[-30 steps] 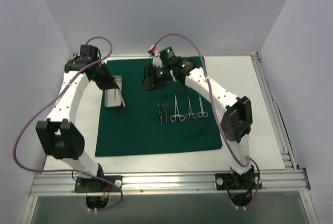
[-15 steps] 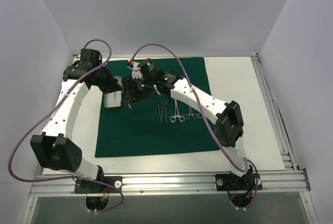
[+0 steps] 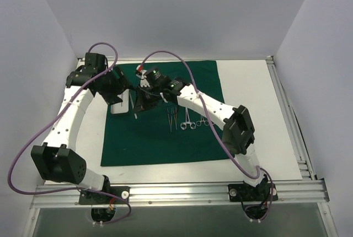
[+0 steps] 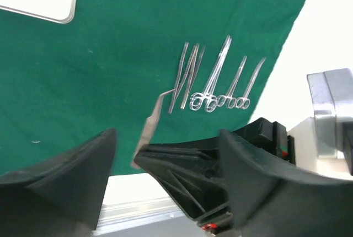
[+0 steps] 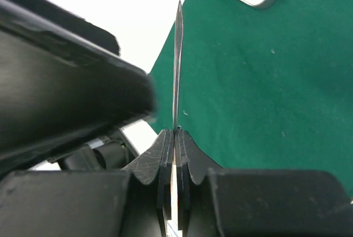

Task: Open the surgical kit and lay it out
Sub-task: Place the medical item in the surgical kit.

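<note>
The surgical kit's dark green drape (image 3: 160,143) lies spread flat on the table. A small silver tray (image 3: 118,106) sits at its left side. A row of ring-handled forceps and tweezers (image 3: 187,118) lies in the middle of the cloth. My right gripper (image 3: 139,104) hangs beside the tray, shut on a thin steel tweezer (image 5: 177,66) that points away from its fingers. My left gripper (image 3: 122,91) stands open right next to it. In the left wrist view the tweezer (image 4: 149,127) and the right gripper's black body sit between the spread left fingers (image 4: 71,182).
White table shows right of the drape (image 3: 248,88) and in a strip along the front. An aluminium rail (image 3: 176,193) runs along the near edge with both arm bases on it. Purple cables loop over both arms. Pale walls close in the sides and back.
My right gripper swung left across the drape to the left gripper by the tray and shut on the tweezer. The left gripper, shut before, has opened.
</note>
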